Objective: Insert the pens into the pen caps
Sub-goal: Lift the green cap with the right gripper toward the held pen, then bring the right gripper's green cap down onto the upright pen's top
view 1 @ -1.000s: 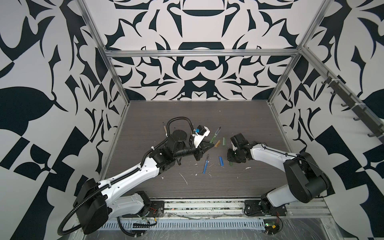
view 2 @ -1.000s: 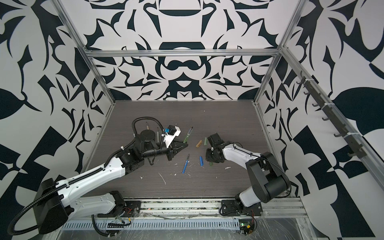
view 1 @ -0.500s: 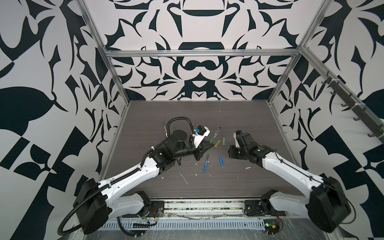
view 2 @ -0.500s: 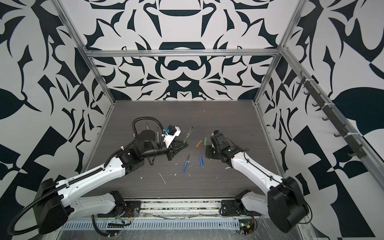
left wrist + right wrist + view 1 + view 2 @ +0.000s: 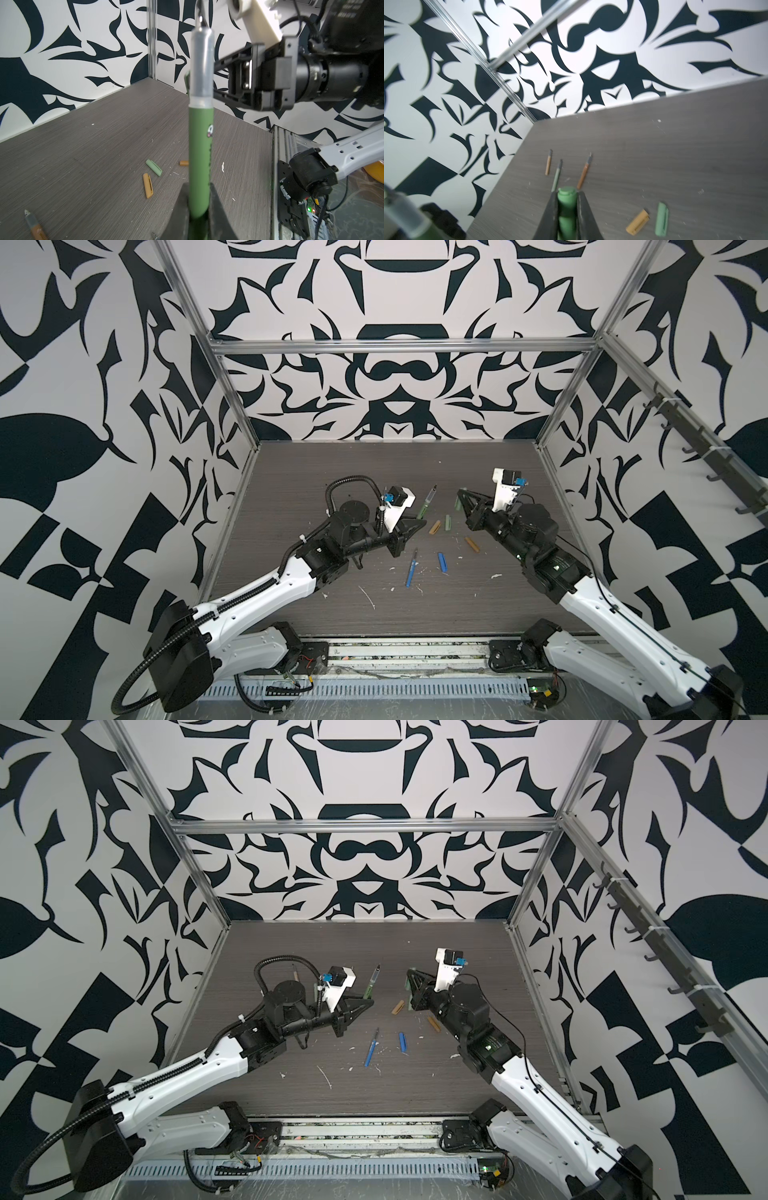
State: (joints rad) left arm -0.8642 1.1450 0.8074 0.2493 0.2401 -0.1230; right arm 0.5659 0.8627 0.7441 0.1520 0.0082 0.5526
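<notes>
Clenched on the dark green cap [image 5: 566, 216], my right gripper [image 5: 567, 193] is now lifted opposite my left gripper's [image 5: 198, 187] clamped dark green pen [image 5: 200, 149], ready for capping.

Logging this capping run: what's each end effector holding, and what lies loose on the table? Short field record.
Left end effector: shut on dark green pen
Right end effector: shut on dark green cap
Joined: no
Loose caps: blue cap, tan cap, pale green cap, orange-brown cap
Loose pens: blue pen, tan pen, pale green pen, orange-brown pen
</notes>
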